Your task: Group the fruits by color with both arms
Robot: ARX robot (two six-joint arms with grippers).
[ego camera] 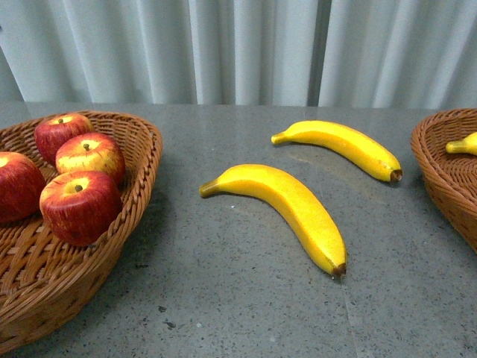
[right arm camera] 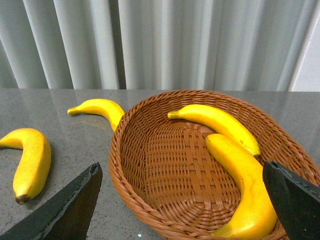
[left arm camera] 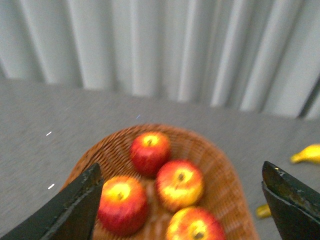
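Note:
Several red apples with yellow patches [ego camera: 79,204] lie in a wicker basket [ego camera: 141,153] at the left; they also show in the left wrist view [left arm camera: 178,184]. Two bananas lie on the grey table, one near the middle [ego camera: 291,205] and one farther back [ego camera: 346,146]. A second wicker basket [ego camera: 440,168] at the right holds two bananas [right arm camera: 247,185], [right arm camera: 215,120]. My left gripper [left arm camera: 182,207] is open and empty above the apple basket [left arm camera: 227,185]. My right gripper [right arm camera: 182,207] is open and empty above the banana basket [right arm camera: 127,170]. Neither arm shows in the front view.
The grey speckled table [ego camera: 246,298] runs back to a pale pleated curtain [ego camera: 238,48]. In the right wrist view the two loose bananas [right arm camera: 31,160], [right arm camera: 100,109] lie on the table beside the basket.

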